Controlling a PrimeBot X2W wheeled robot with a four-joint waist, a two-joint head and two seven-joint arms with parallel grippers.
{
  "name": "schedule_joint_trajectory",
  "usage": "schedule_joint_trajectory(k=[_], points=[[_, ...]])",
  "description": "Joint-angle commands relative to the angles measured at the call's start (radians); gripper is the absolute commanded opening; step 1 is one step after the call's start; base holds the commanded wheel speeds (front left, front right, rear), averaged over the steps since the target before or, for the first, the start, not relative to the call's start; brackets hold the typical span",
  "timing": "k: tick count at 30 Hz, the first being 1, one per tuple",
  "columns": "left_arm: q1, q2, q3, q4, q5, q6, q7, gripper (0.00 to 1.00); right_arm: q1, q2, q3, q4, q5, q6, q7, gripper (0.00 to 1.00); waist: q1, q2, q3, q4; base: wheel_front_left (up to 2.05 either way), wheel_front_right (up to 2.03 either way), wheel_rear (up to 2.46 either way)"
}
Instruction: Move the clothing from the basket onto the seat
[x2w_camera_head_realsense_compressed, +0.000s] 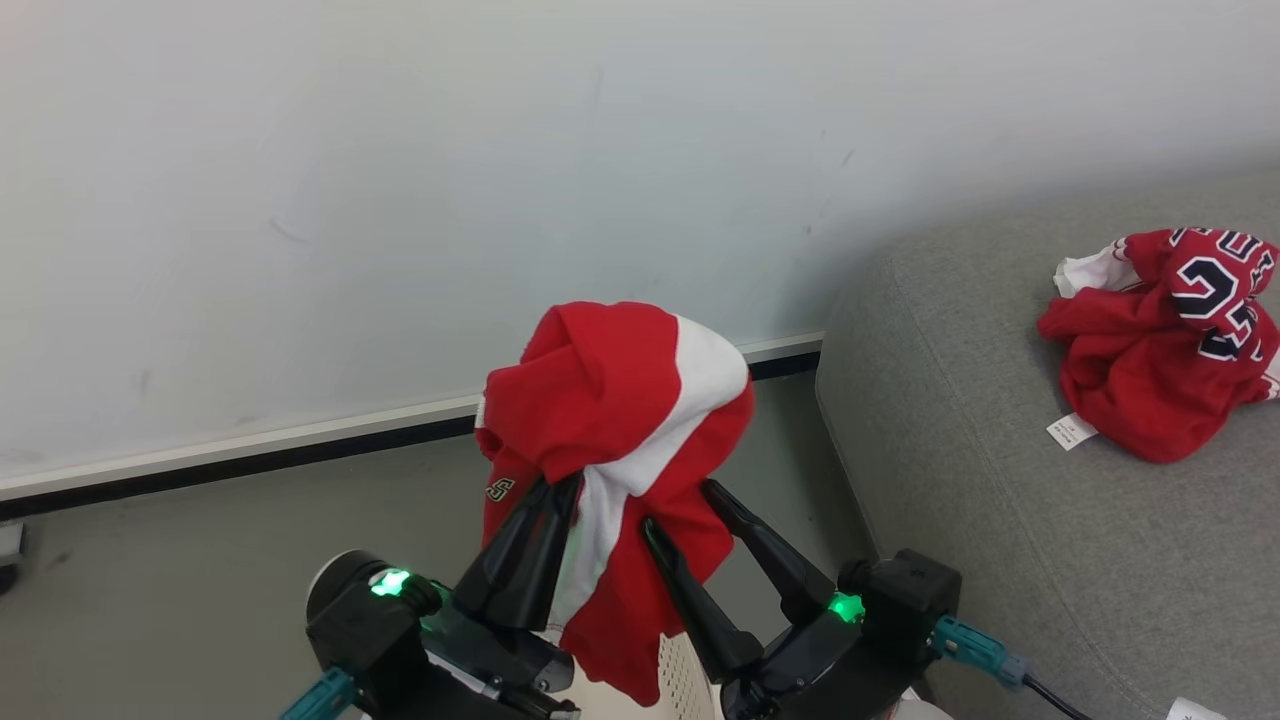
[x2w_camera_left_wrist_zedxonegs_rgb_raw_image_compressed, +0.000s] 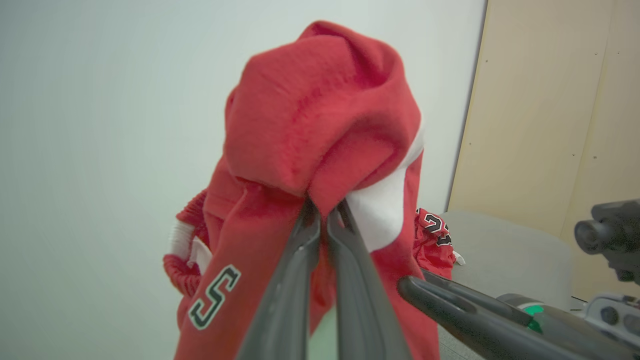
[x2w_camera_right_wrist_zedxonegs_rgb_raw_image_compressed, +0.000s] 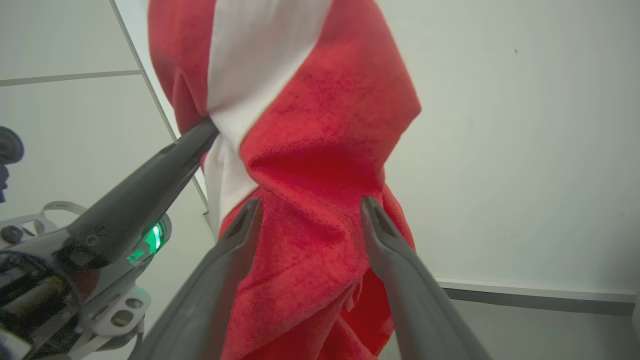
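The left wrist view shows the left gripper (x2w_camera_left_wrist_zedxonegs_rgb_raw_image_compressed: 324, 210) clenched on a fold of the striped red garment (x2w_camera_left_wrist_zedxonegs_rgb_raw_image_compressed: 320, 115). The right wrist view shows the right gripper (x2w_camera_right_wrist_zedxonegs_rgb_raw_image_compressed: 310, 205) spread, with cloth draped between its fingers. Both point slightly above level, left of the seat (x2w_camera_head_realsense_compressed: 1000, 520), where the jersey (x2w_camera_head_realsense_compressed: 1150, 370) lies.

A black, white-edged letter "S" (x2w_camera_left_wrist_zedxonegs_rgb_raw_image_compressed: 214, 297) stands on the red garment with the white stripe (x2w_camera_left_wrist_zedxonegs_rgb_raw_image_compressed: 320, 115), while the crumpled red jersey (x2w_camera_head_realsense_compressed: 1140, 385) shows a black-and-white "2" beside a folded, unclear digit, and print on its white label (x2w_camera_head_realsense_compressed: 1071, 431) is too small to read.
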Motion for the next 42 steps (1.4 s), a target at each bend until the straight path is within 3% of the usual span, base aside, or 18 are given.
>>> schedule_joint_trajectory(k=[1, 15, 16, 17, 18, 19, 35, 36, 37, 38, 42], points=[[-0.014, 0.01, -0.019, -0.006, -0.015, 0.0, -0.006, 0.0, -0.011, 0.002, -0.002, 0.009, -0.002, 0.0, 0.0, 1.0, -0.0002, -0.0001, 0.0, 0.001, 0.0, 0.0, 0.0], [-0.042, 0.074, -0.166, -0.018, -0.131, -0.001, 0.038, 0.0, -0.034, -0.015, 0.036, 0.05, -0.027, 0.0, 0.0, 1.0, -0.0002, -0.0001, -0.001, 0.017, 0.0, 0.0, 0.0], [-0.043, 0.081, -0.174, -0.017, -0.137, -0.001, 0.04, 0.0, -0.036, -0.016, 0.039, 0.052, -0.032, 0.0, 0.0, 0.81, -0.0002, -0.0001, -0.002, 0.018, 0.0, 0.0, 0.0], [-0.045, 0.087, -0.18, -0.014, -0.14, -0.001, 0.042, 0.0, -0.039, -0.018, 0.04, 0.051, -0.037, 0.0, 0.0, 0.46, -0.0002, -0.0001, -0.002, 0.019, 0.0, 0.0, 0.0], [-0.042, 0.088, -0.182, -0.01, -0.149, -0.001, 0.043, 0.0, -0.041, -0.019, 0.042, 0.051, -0.042, 0.0, 0.0, 0.18, -0.0002, -0.0001, -0.003, 0.019, 0.0, 0.0, 0.0], [-0.042, 0.09, -0.184, -0.007, -0.151, -0.001, 0.042, 0.0, -0.041, -0.02, 0.042, 0.05, -0.044, 0.0, 0.0, 0.0, -0.0002, -0.0001, -0.004, 0.02, 0.0, 0.0, 0.0], [-0.039, 0.136, -0.186, 0.107, -0.109, 0.026, 0.041, 0.0, -0.008, -0.017, -0.032, 0.018, -0.08, 0.0, -0.001, 0.0, -0.0002, -0.0001, 0.0, 0.013, 0.0, 0.0, 0.0], [-0.04, 0.136, -0.186, 0.109, -0.11, 0.027, 0.041, 0.35, -0.009, -0.017, -0.036, 0.016, -0.081, 0.0, -0.001, 0.0, -0.0002, -0.0001, 0.001, 0.014, 0.0, 0.0, 0.0], [-0.041, 0.137, -0.185, 0.113, -0.112, 0.028, 0.042, 0.85, -0.008, -0.017, -0.04, 0.014, -0.082, 0.0, -0.001, 0.0, -0.0002, -0.0001, 0.001, 0.014, 0.0, 0.0, 0.0], [-0.042, 0.14, -0.185, 0.117, -0.11, 0.029, 0.046, 1.0, -0.007, -0.017, -0.045, 0.011, -0.085, 0.0, -0.001, 0.0, -0.0002, -0.0001, 0.002, 0.015, 0.0, 0.0, 0.0], [-0.051, 0.141, -0.188, 0.117, -0.108, 0.034, 0.051, 1.0, -0.006, -0.011, -0.064, 0.003, -0.093, 0.0, 0.0, 0.0, -0.0002, -0.0001, 0.005, 0.013, 0.0, 0.0, 0.0]])
